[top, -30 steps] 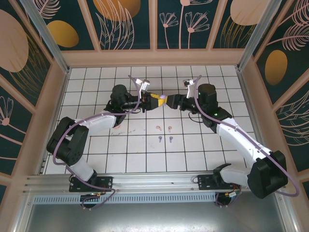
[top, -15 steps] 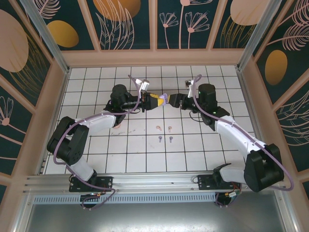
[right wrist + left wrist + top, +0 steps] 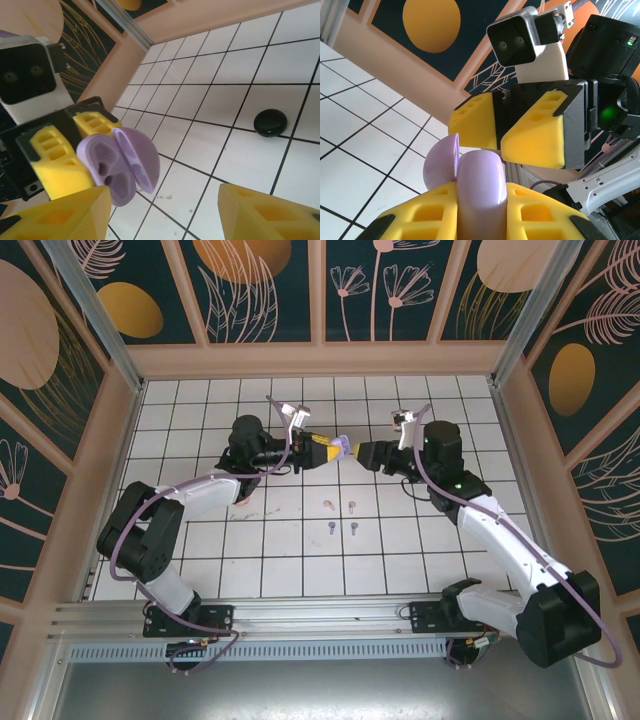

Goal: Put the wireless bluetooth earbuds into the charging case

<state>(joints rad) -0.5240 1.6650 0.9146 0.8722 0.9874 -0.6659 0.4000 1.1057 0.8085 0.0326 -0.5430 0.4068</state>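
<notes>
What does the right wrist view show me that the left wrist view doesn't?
Right wrist view: the lilac charging case from its open side, with the lid swung back and the moulded recesses exposed, plus a black rounded object lying on a floor tile. Left wrist view: the case's smooth outer back, and the right gripper facing it with jaws apart and nothing between them. Both: the case clamped in the left gripper, with the white tiled floor behind.
</notes>
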